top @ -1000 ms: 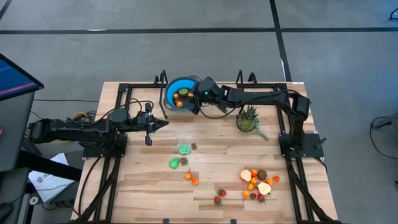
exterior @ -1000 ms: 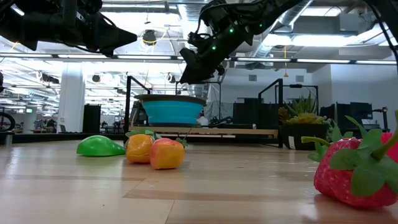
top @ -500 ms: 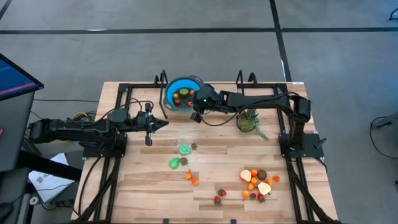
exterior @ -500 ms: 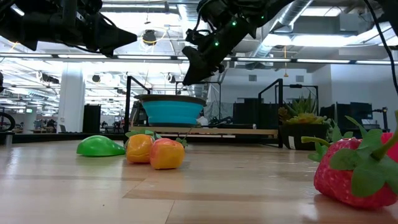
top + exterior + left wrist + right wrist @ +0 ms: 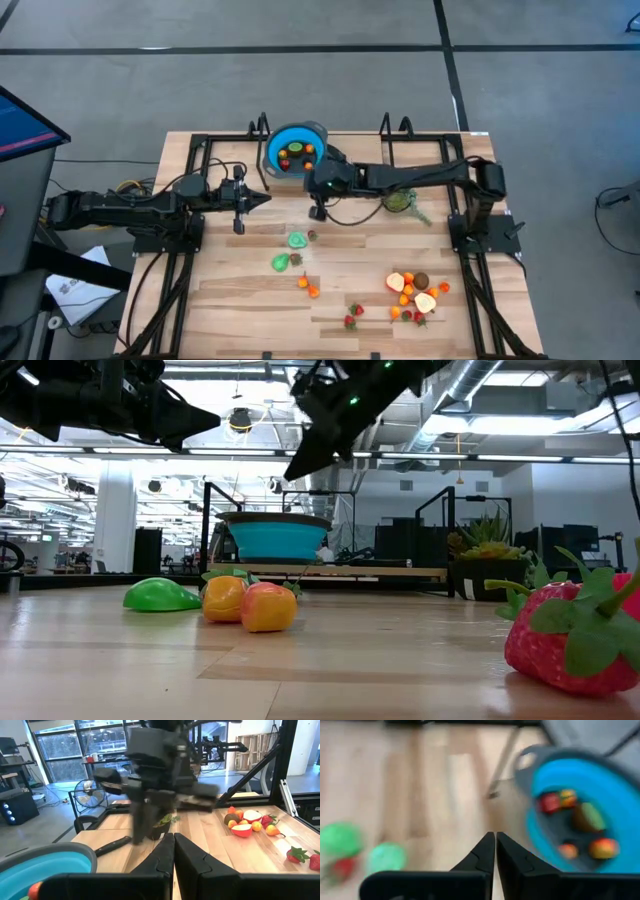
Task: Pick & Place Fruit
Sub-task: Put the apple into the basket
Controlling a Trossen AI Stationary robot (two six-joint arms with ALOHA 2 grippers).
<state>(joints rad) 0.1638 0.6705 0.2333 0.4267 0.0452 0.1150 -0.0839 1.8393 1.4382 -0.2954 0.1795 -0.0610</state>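
Drawing back from the bowl, the empty right gripper (image 5: 318,211), fingers pressed together, should spread before the next grasp.

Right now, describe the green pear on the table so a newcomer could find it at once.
Start at the blue bowl at the table's far edge and come toward the near edge, past the round lime. The pear lies just beyond it, near the table's middle. Unlike the lime, it is lopsided and tapering, and it sits closest to the two small orange pieces.

The wooden table (image 5: 340,265) bears scattered fruit (image 5: 414,291), a blue bowl (image 5: 294,148) and a plant (image 5: 400,200).
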